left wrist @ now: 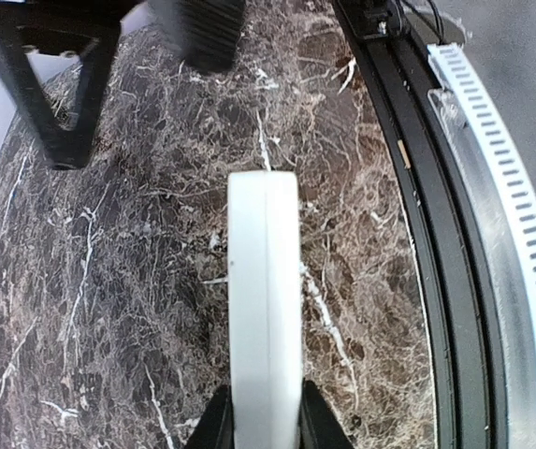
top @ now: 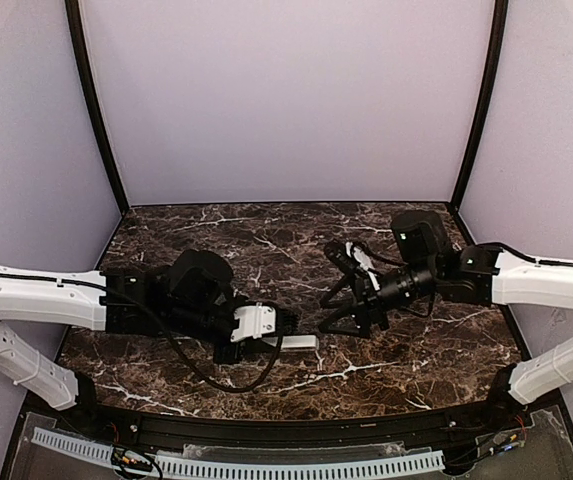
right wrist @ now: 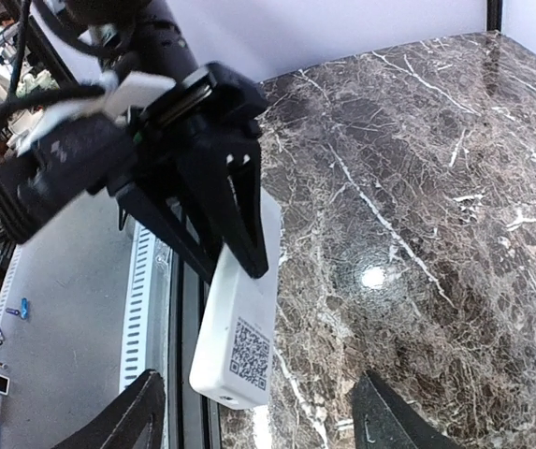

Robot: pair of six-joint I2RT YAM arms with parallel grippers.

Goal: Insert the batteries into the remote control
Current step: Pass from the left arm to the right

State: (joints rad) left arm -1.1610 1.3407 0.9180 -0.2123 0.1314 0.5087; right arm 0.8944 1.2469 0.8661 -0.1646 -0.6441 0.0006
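- Between the left fingers (left wrist: 213, 426) sits the remote control (left wrist: 264, 299), pinched across its two broad faces near the middle of its length. One end of the bar juts out past the fingertips and looks to be lifted off the bench (left wrist: 108, 281).
- Beyond that free end the right fingers (right wrist: 137, 412) are spread wide and hold nothing. One stands to either side of the remote's tip, near it but not touching.
- Facing the right fingers is a plain face with a QR label (right wrist: 250, 354), probably the back, where a battery cover would be. I can see no cover seam, and no batteries are in view.
- Likely handling: light, stiff, hollow plastic with smooth faces, so it could slip or pivot in this pinch. A push on the far tip would lever it against the left fingers.
- Best hold, I judge: the long narrow edges towards the free end, with the labelled face left uncovered. Squeeze gently, since a thin cover and its latch could crack.
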